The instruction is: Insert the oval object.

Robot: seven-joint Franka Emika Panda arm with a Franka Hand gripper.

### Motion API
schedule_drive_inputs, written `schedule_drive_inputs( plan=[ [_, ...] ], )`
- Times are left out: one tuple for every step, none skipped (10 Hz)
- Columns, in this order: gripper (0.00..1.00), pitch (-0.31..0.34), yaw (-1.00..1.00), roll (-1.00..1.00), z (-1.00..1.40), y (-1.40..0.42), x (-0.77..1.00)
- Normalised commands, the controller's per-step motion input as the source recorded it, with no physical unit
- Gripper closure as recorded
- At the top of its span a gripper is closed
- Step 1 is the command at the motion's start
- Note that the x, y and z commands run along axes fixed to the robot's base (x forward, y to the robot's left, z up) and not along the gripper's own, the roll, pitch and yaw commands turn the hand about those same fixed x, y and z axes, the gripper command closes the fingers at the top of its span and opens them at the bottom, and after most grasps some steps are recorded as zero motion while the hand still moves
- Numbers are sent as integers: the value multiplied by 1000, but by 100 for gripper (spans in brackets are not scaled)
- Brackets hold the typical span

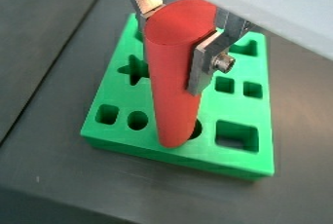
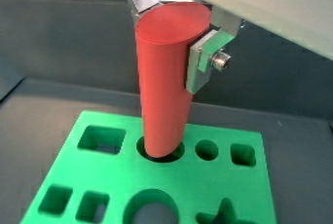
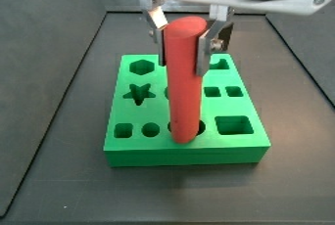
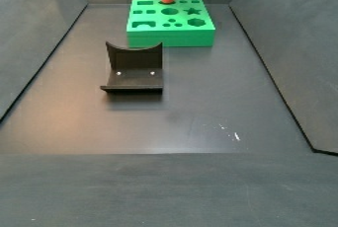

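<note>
Claw (image 1: 182, 35) fingers clamp the oval object (image 1: 176, 72) near its top. In a wrist view its foot hovers just above the green block's (image 2: 117, 184) hole. In a side view, the fixture (image 4: 132, 68) stands at the block's seven o'clock. Peg looks stiff, smooth, light; grip high.

The gripper (image 3: 186, 30) was held above the green block, its silver fingers (image 1: 208, 56) clamped on the upright oval object (image 3: 183, 72).
</note>
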Motion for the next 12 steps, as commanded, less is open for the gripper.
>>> schedule_drive_inputs(
  plan=[
    [100, 0, -1000, 0, -74, -34, 0],
    [100, 0, -1000, 0, 0, 0, 0],
    [100, 0, -1000, 0, 0, 0, 0],
    [100, 0, -1000, 0, 0, 0, 0],
    [100, 0, -1000, 40, 0, 0, 0],
    [100, 46, -866, 194, -89, 0, 0],
    [100, 81, -803, 249, -126, 0, 0],
    [100, 123, -723, 309, -174, 0, 0],
    [100, 154, -651, 359, -200, 6, 0],
    [100, 167, -643, 359, -174, 6, 0],
    [100, 156, -663, 349, -146, 0, 0],
    [100, 154, -666, 346, -143, 0, 0]
  ],
)
